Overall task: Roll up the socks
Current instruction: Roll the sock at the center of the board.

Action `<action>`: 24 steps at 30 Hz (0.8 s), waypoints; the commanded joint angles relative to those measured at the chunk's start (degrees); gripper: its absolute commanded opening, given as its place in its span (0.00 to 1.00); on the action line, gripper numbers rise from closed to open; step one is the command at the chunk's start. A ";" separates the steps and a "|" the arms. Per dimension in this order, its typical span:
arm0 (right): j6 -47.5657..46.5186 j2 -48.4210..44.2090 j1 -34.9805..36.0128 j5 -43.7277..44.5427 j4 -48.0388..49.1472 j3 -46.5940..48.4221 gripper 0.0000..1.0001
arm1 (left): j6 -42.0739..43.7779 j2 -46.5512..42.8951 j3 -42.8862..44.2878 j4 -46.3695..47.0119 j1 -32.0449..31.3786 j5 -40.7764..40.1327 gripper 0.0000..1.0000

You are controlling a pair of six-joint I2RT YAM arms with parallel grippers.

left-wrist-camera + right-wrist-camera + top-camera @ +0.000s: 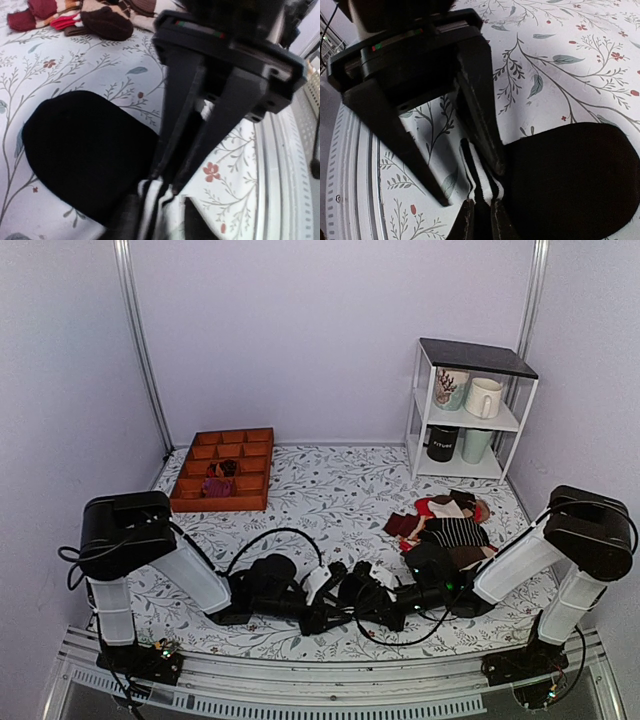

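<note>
At the bottom centre of the top view, the left pincer (335,608) and right pincer (352,604) meet tip to tip on the flowered tabletop (340,490); what lies between them is lost among the black parts. An orange compartment tray (220,506) sits at the upper left, a white shelf (475,357) holding mugs (483,397) stands at the upper right, and a heap of mixed clothing (450,525) lies at the right, below the shelf. In the left wrist view, the socks (85,150) lie flat at the lower left, a rounded black shape whose white-striped end runs to the bottom edge. There the left pincer's own fingers stand spread on either side of the stripes. The right pincer reaches down from the top of the frame, its fingers drawn nearly together onto that striped end. In the right wrist view, the black body of the socks fills the lower right and the stripes sit at bottom centre. The right pincer's fingers are pressed close there, pinching the striped end, while the left pincer's fingers straddle it, wide apart.
</note>
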 commanded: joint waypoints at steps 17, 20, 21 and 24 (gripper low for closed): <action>17.49 5.21 -1.15 -4.01 -2.71 -4.49 0.08 | 22.70 -21.28 -19.28 12.95 -0.17 -19.67 1.00; 17.76 5.02 -1.19 -3.86 -2.73 -4.66 0.08 | 21.89 -19.06 -16.23 12.85 3.31 -10.40 0.91; 17.88 4.84 -1.24 -3.81 -2.75 -4.73 0.08 | 21.13 -18.25 -15.15 12.63 4.38 -6.44 0.83; 18.02 4.27 -1.21 -3.51 -2.63 -5.31 0.08 | 18.28 -15.17 -10.16 7.71 8.22 3.87 0.55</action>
